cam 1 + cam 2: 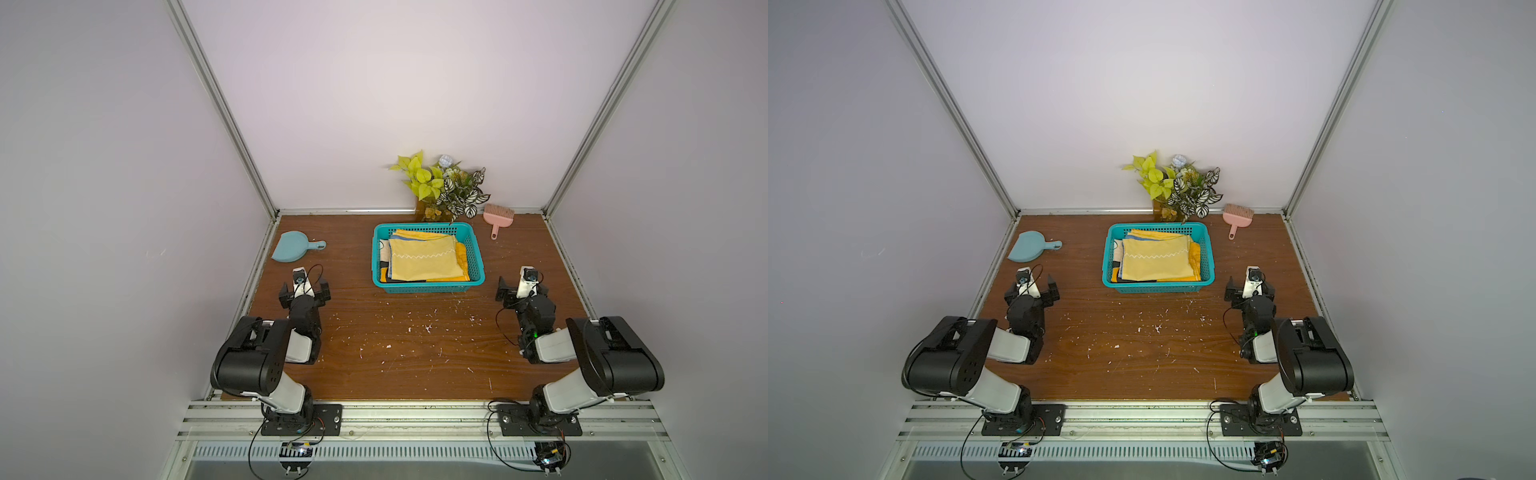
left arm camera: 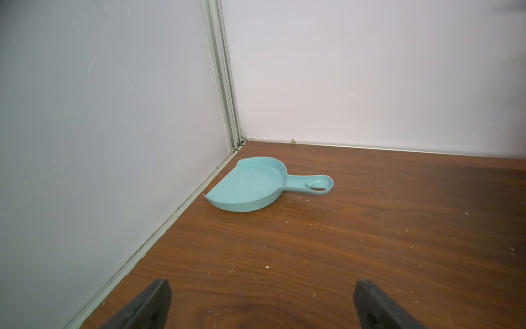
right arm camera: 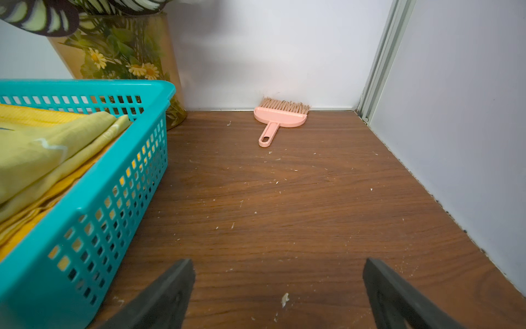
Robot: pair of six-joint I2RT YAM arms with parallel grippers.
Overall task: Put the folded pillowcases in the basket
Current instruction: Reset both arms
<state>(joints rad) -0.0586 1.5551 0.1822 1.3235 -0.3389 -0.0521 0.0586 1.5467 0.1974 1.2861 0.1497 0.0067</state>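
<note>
Folded yellow pillowcase (image 1: 424, 259) lies inside teal basket (image 1: 428, 287). Flanking basket without touching it, left gripper (image 1: 304, 287) and right gripper (image 1: 522, 286) hang over tabletop (image 1: 415, 357), both spread wide, holding nothing

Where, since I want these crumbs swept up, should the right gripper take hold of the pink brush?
Grip the handle from above, fingers either side of it. The pink brush lies flat with bristles at the back wall and its narrow handle pointing away from it over the table; the head looks wider.
</note>
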